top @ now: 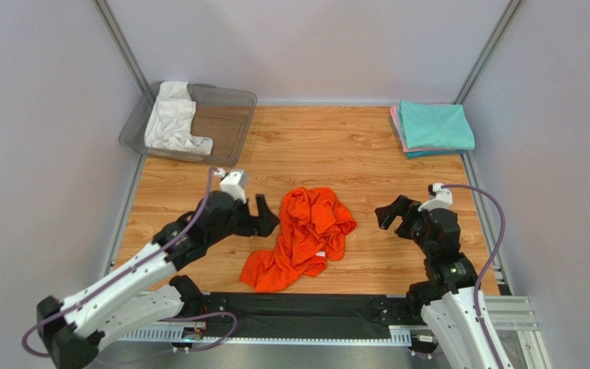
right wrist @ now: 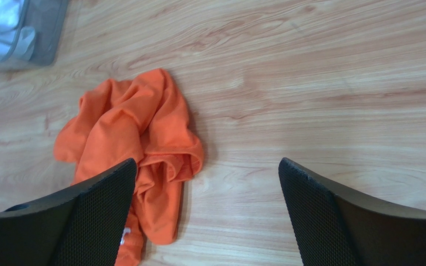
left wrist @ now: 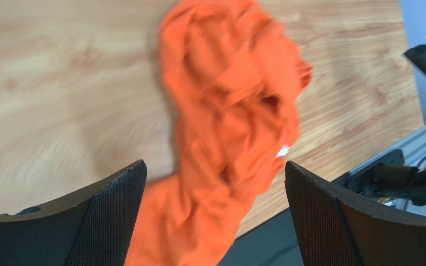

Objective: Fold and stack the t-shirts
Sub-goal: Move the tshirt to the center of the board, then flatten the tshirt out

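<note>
Left hand (top: 266, 217) spread wide, gripping nothing, the crumpled orange t-shirt (top: 304, 234) just ahead of its fingers on the wooden surface (top: 336, 146). Right hand (top: 390, 213) gapes empty too, shirt ahead and left. Only the overhead view catches the folded teal t-shirt (top: 435, 125), well beyond the right hand.

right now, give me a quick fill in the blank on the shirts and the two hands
1. The crumpled orange t-shirt lies on the wooden table between the left hand and the right hand, gripped by ____.
2. Both hands are ____.
3. The white t-shirt lies in the clear grey ____.
4. The folded stack has a top t-shirt coloured ____.
Missing: neither; open; bin; teal.
</note>
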Robot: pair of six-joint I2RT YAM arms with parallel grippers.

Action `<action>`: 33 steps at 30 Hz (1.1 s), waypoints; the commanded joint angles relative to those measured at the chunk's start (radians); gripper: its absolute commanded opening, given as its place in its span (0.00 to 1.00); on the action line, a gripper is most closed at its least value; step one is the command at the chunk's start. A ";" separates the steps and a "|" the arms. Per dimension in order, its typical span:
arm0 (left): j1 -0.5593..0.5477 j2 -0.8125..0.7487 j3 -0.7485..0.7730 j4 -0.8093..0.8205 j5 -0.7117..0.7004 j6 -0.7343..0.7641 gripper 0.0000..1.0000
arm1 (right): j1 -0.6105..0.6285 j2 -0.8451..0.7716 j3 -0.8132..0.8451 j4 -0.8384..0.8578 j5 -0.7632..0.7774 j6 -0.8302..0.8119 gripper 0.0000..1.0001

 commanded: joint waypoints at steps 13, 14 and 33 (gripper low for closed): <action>0.000 -0.280 -0.396 -0.237 0.012 -0.319 0.99 | 0.709 0.439 0.213 0.109 0.316 -0.104 0.99; 0.000 -0.228 -0.392 -0.234 0.015 -0.319 0.99 | 0.738 0.503 0.231 0.111 0.342 -0.105 0.99; -0.115 0.095 -0.331 0.041 -0.083 -0.339 0.00 | 0.845 0.935 0.394 0.200 0.597 -0.065 0.47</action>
